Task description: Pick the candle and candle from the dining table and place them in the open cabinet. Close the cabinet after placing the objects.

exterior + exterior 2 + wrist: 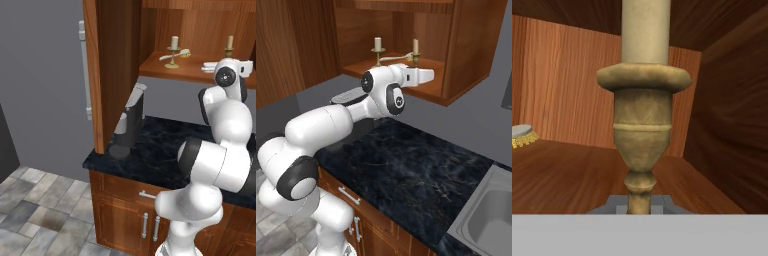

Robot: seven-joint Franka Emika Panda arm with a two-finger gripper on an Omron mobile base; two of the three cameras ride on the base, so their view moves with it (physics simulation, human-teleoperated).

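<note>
A: What's cut off in the hand view?

B: The taper candle (645,30) runs off the top edge, and its brass holder (643,135) loses its foot behind the grey band below. A brush-like thing (522,136) is clipped at the left edge.

A: And the gripper (428,76)?

B: At upper centre of the right base view its fingertips are too small to make out.

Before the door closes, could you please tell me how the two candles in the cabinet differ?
The left candle stands free on a wide dish foot; the right candle has the end effector shut on its slender stem. The left sits nearer the open door. Both are cream and upright.
</note>
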